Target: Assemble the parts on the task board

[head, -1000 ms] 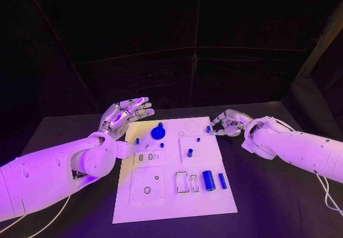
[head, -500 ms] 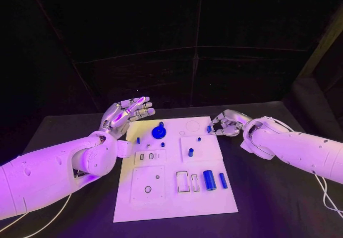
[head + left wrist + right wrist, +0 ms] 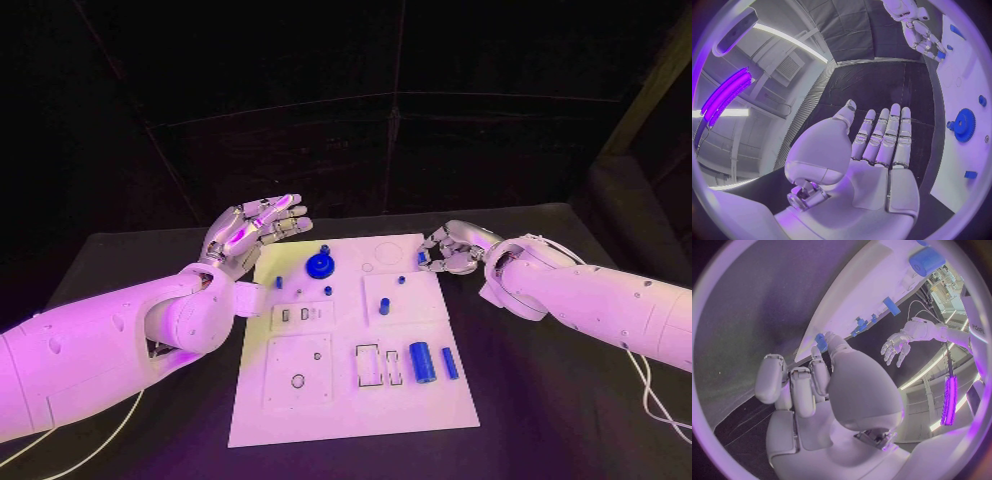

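Assembly partly done; small blue peg pinched at the board's far right edge.

Blue gear (image 3: 319, 266) is seated near the far end of the task board (image 3: 355, 400); blue cylinder (image 3: 421, 363) and blue bar (image 3: 449, 363) lie loose nearer the robot, w/ slots unfilled, so most work is judged left. Small blue peg (image 3: 423, 259) is held in fingertips of right hand (image 3: 459, 249) at the board's edge. Left hand (image 3: 257, 227) is held open, empty, raised just beside the far left corner.

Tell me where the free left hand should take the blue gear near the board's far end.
Probably by the knob rising from the middle of the blue gear, coming down from above with the fingers either side of it. The toothed disc seems to lie flat on the task board, leaving little edge to grip. The left hand hovers open beside it.
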